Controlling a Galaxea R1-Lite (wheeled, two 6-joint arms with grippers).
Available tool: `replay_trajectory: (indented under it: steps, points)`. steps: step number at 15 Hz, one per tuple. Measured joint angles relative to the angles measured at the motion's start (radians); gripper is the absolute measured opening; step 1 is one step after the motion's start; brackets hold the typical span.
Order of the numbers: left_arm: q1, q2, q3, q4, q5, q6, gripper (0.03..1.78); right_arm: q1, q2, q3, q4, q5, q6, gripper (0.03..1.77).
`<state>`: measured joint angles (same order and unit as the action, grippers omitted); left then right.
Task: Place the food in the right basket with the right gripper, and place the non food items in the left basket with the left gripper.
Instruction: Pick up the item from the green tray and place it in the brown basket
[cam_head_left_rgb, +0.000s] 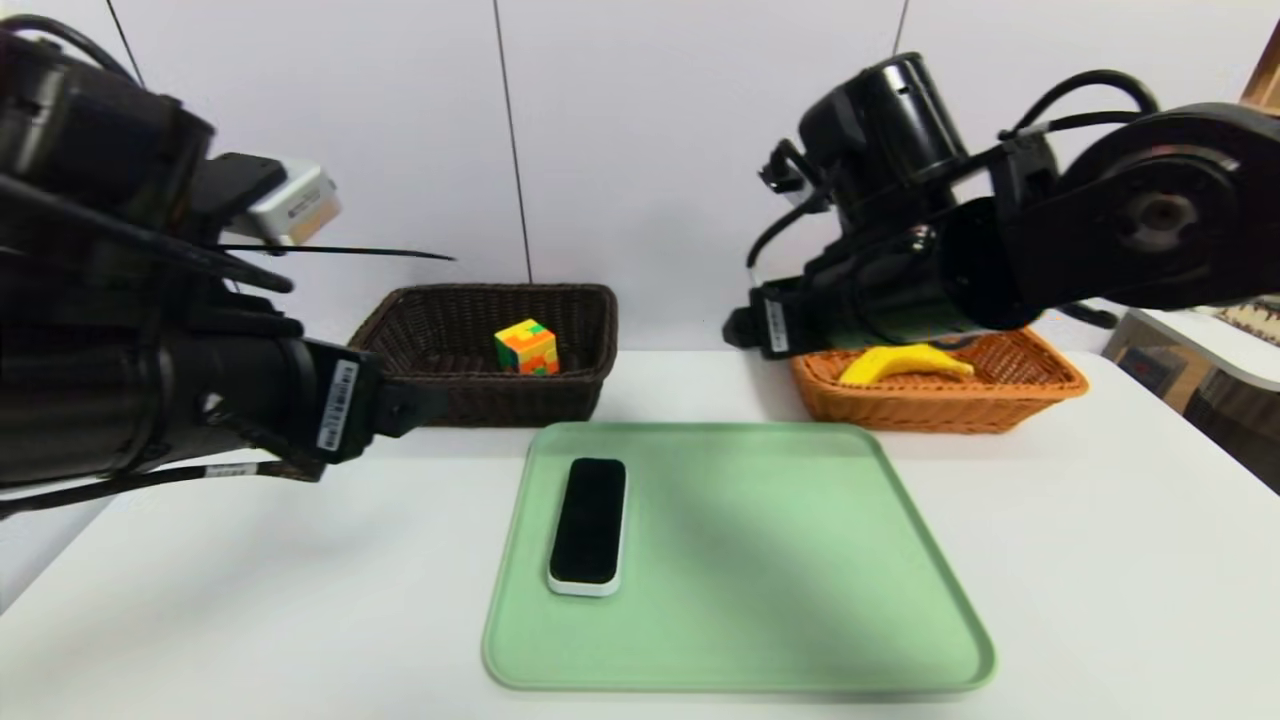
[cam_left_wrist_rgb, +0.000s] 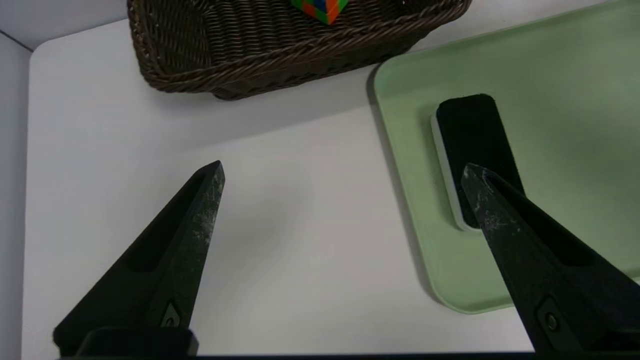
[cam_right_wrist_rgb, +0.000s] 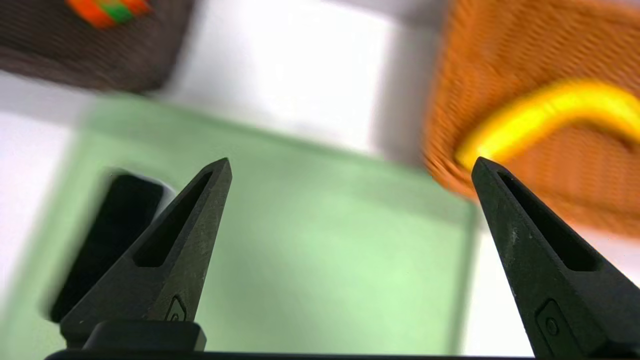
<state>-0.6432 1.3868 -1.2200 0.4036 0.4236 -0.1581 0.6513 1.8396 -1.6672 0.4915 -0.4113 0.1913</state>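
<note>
done: banana (cam_head_left_rgb: 905, 362) in orange basket (cam_head_left_rgb: 1040, 398), cube (cam_head_left_rgb: 527, 347) in dark basket (cam_head_left_rgb: 590, 310) | left: black slab (cam_head_left_rgb: 588, 522) on green tray (cam_head_left_rgb: 760, 560) | left tool (cam_left_wrist_rgb: 345, 175) wide, empty, high above table | right tool (cam_right_wrist_rgb: 350, 170) wide, empty

Head camera looks down; both wrist cameras share the tray (cam_left_wrist_rgb: 550, 75), one blurred.

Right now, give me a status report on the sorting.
Both grippers, left and right, open, empty. Banana in orange basket, cube in brown basket. Black slab on tray, nothing blocking.
</note>
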Motion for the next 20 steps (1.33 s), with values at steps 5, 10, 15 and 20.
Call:
replay_trajectory:
  steps: [5,10,15,20]
  points:
    - [-0.137,0.240,-0.208,0.107,0.056,-0.178,1.69,-0.169,-0.183,0.232,0.037,0.004,0.000,1.68]
    - [-0.210,0.474,-0.524,0.433,0.031,-0.380,1.69,-0.247,-0.231,0.346,0.025,0.010,0.003,1.69]
    - [-0.222,0.645,-0.731,0.691,-0.034,-0.484,1.69,-0.252,-0.216,0.372,0.023,0.011,0.029,1.69]
    - [-0.207,0.725,-0.752,0.706,-0.056,-0.543,1.69,-0.253,-0.200,0.376,0.022,0.039,0.042,1.69]
